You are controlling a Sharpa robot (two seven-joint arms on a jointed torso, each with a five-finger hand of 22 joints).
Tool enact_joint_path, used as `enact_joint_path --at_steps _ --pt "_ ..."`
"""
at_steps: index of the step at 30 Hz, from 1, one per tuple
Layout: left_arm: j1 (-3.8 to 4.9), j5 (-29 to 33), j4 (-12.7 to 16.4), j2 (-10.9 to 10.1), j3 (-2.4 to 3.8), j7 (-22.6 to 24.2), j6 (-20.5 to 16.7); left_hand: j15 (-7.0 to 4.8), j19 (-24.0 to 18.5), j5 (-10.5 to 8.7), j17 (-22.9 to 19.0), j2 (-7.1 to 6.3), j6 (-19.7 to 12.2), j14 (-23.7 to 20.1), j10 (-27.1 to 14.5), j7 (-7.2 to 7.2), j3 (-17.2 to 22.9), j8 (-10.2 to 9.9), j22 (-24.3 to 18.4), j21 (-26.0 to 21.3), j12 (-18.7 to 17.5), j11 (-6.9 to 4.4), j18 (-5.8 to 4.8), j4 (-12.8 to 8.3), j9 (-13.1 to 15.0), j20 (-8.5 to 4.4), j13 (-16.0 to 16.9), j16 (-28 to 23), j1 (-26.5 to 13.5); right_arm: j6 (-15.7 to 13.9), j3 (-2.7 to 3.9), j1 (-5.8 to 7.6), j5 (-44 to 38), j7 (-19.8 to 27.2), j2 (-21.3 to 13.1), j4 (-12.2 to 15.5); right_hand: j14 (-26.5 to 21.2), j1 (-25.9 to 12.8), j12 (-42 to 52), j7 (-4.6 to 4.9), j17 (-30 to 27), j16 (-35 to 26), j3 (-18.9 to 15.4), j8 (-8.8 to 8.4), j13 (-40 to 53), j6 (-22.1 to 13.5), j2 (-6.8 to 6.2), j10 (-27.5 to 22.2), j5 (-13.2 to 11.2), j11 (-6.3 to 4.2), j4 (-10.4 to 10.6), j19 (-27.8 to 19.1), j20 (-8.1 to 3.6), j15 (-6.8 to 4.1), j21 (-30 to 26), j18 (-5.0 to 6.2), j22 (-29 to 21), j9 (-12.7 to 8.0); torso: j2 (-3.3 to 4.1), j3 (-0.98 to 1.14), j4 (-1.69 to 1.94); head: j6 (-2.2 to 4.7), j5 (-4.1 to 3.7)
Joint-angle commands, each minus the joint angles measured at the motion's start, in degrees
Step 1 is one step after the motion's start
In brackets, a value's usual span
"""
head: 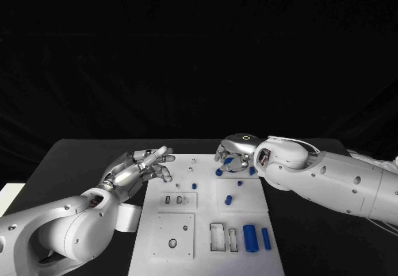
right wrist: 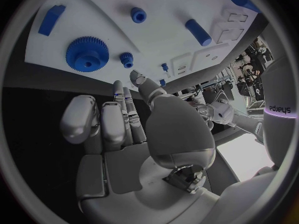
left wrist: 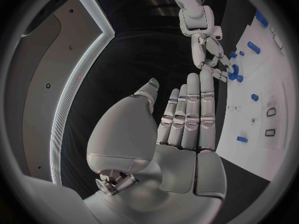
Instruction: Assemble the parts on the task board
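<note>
While blue parts [head: 249,238] dot the task board [head: 207,253].

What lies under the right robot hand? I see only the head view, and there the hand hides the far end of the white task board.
Observer: The right wrist view shows a big blue toothed gear lying flat on the white task board, in front of the right robot hand.
Operator: Does this hand hold any part?
Observer: No. In that view its palm is empty, and its fingers end short of the big gear.
Operator: Is something next to the big gear?
Observer: Yes, a small blue toothed gear sits beside it, with a gap between the two.
</note>
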Motion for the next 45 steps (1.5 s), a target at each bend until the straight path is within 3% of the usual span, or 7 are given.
enact_joint_path --at_steps 1,17,21,24,33,38,45 --pt "0.09 0.4 0.1 -0.1 0.04 0.2 1.1 -0.02 -0.4 -0.26 -0.1 0.11 -0.5 -0.4 -0.4 -0.03 0.1 -0.2 -0.1 -0.4 -0.2 0.07 0.63 -0.4 -0.1 0.04 -0.1 -0.3 -0.6 3.2 0.01 -0.1 -2.6 -0.8 0.3 -0.1 1.6 0.3 -0.3 -0.01 0.0 0.3 0.4 -0.14 0.0 0.6 -0.49 -0.3 -0.4 -0.05 0.0 -0.5 -0.01 0.28 0.3 -1.17 0.1 0.1 0.53 -0.1 0.08 0.07 -0.04" --pt "0.13 0.7 0.0 -0.1 0.05 0.1 1.0 0.32 -1.1 -0.24 -0.8 0.21 -0.8 -1.3 -1.1 0.24 0.1 -0.1 -0.7 -1.1 -0.2 0.36 0.64 -0.3 -0.1 0.4 -0.3 -1.2 -0.8 5.2 -0.06 -0.55 -3.6 -1.1 1.2 -1.1 1.5 0.4 -0.4 -0.07 0.4 0.5 1.0 -0.14 -0.2 0.8 -0.32 -0.7 -0.6 0.01 0.4 -0.9 0.2 0.36 0.8 -1.17 0.5 0.1 1.48 -0.26 0.34 0.2 -0.31" --pt "0.13 0.8 -0.1 -0.1 0.05 0.0 1.0 0.34 -1.2 -0.24 -0.8 0.21 -0.8 -1.3 -1.1 0.26 0.1 -0.1 -0.7 -1.1 -0.2 0.38 0.64 -0.4 -0.1 0.42 -0.3 -1.3 -0.8 5.5 -0.08 -0.66 -3.7 -1.1 1.4 -1.0 1.5 0.6 -0.3 -0.15 0.5 0.6 1.6 -0.11 -0.3 1.1 0.16 -0.6 -0.9 -0.04 0.8 -1.1 0.27 0.34 1.1 -1.13 0.7 0.2 1.57 -0.33 0.46 0.19 -0.32" --pt "0.13 0.8 -0.1 0.0 0.05 -0.1 0.9 0.36 -1.3 -0.23 -0.9 0.23 -0.9 -1.4 -1.1 0.29 0.1 -0.1 -0.7 -1.2 -0.2 0.4 0.65 -0.4 -0.1 0.44 -0.3 -1.3 -0.8 5.5 -0.08 -0.71 -3.8 -1.0 1.5 -1.1 1.4 0.8 -0.3 -0.23 0.6 0.8 2.8 -0.13 -0.5 1.4 0.74 -0.3 -3.1 -0.1 1.4 -1.4 0.31 0.29 1.5 -1.12 1.0 0.2 1.7 -0.37 0.44 0.16 -0.24" --pt "0.14 0.8 -0.2 -0.1 0.05 -0.5 0.8 0.4 -1.3 -0.22 -1.0 0.31 -1.0 -1.4 -1.3 0.34 0.2 -0.2 -0.8 -1.3 -0.2 0.46 0.66 -0.4 -0.1 0.49 -0.3 -1.4 -0.7 4.6 -0.08 -0.76 -3.8 -0.7 1.5 -1.2 1.5 0.5 -0.1 -0.46 1.4 1.2 4.7 0.11 -0.5 2.4 1.68 0.5 -3.8 -0.33 3.1 -1.5 0.26 0.18 2.3 -1.17 1.9 0.5 1.97 -0.47 0.52 0.35 -0.24" --pt "0.14 0.8 -0.3 -0.1 0.05 -0.7 0.7 0.43 -1.4 -0.2 -1.1 0.44 -1.1 -1.4 -1.4 0.38 0.3 -0.2 -0.9 -1.4 -0.2 0.48 0.67 -0.5 -0.1 0.52 -0.3 -1.5 -0.6 1.5 -0.08 -0.78 -3.7 -0.6 1.4 -0.9 1.7 0.4 0.1 -1.16 2.3 1.8 6.2 0.61 -0.4 3.9 2.99 2.3 -4.4 -0.93 5.1 -1.4 -0.1 -0.27 3.2 -1.3 3.0 0.9 2.13 -0.51 0.59 0.51 -0.26" --pt "0.14 0.8 -0.6 -0.1 0.05 -1.1 0.8 0.45 -1.4 -0.19 -1.2 0.57 -1.2 -1.4 -1.6 0.41 0.5 -0.2 -1.0 -1.4 -0.2 0.52 0.69 -0.7 -0.1 0.56 -0.4 -1.6 -0.3 -4.5 0.25 -0.7 -2.8 -1.4 0.8 0.7 1.7 0.5 0.0 -1.53 2.5 2.0 7.3 0.8 -0.2 4.7 2.93 3.4 -5.7 -1.31 6.4 -1.4 -0.43 -0.57 3.6 -1.35 3.4 1.4 2.25 -0.66 0.73 0.8 -0.35"
